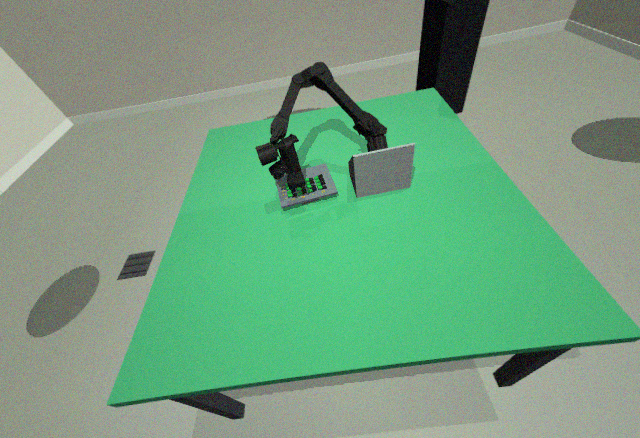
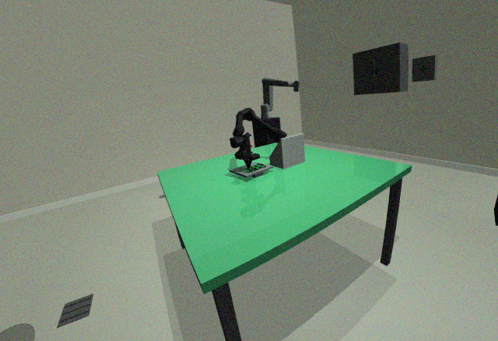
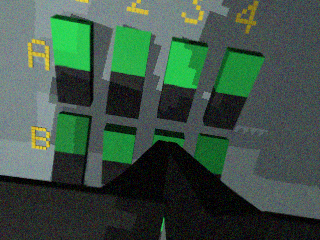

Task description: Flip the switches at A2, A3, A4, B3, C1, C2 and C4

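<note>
The grey switch panel (image 1: 330, 185) (image 2: 236, 170) (image 3: 15, 100) lies on the green table. My gripper (image 1: 296, 186) (image 2: 247, 167) (image 3: 164, 150) is shut and empty, its tip low over the panel at B3. In the wrist view, A1 (image 3: 72, 55), A2 (image 3: 129, 60), A3 (image 3: 185, 70) and A4 (image 3: 235, 80) show green far halves and black near halves. A1, A3 and A4 have a dark far edge; A2 does not. B1 (image 3: 71, 135), B2 (image 3: 119, 145) and B4 (image 3: 211, 150) are partly visible. Only the far end of B3 (image 3: 167, 134) shows. Row C is hidden; contact is unclear.
An upright grey board (image 1: 385, 172) (image 2: 293, 152) stands beside the panel, near the arm's base. A black pedestal (image 1: 447, 40) stands beyond the table's far edge. The arm arches above the table (image 1: 336, 278) (image 2: 281, 200).
</note>
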Robot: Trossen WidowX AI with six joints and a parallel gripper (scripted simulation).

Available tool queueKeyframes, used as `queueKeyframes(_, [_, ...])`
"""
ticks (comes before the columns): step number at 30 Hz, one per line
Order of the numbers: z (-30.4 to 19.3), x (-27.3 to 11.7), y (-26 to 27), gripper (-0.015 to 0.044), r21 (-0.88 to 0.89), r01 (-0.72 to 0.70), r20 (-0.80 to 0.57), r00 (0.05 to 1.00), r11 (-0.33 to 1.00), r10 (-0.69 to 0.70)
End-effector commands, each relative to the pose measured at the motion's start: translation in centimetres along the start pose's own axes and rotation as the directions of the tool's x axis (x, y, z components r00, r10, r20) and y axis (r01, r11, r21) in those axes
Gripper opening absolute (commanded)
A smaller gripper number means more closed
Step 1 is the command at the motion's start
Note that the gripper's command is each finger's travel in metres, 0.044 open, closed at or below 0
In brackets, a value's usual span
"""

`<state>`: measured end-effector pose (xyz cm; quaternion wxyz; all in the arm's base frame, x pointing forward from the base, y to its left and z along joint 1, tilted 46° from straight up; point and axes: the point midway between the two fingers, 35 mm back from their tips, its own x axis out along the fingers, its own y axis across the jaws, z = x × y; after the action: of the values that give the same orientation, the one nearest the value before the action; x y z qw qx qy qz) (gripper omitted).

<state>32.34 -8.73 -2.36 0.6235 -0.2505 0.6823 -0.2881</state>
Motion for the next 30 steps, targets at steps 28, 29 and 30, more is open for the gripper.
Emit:
queueKeyframes(28, [-4.3, -6.2, 3.3, 0.0000, -0.006, -0.002, 0.025, 1.000, 1.000, 0.002])
queueKeyframes(29, [-5.3, -6.2, 3.9, 0.0000, -0.006, -0.002, 0.025, 1.000, 1.000, 0.002])
queueKeyframes(30, [-5.9, -6.1, 4.3, 0.0000, -0.006, -0.001, 0.024, 1.000, 1.000, 0.001])
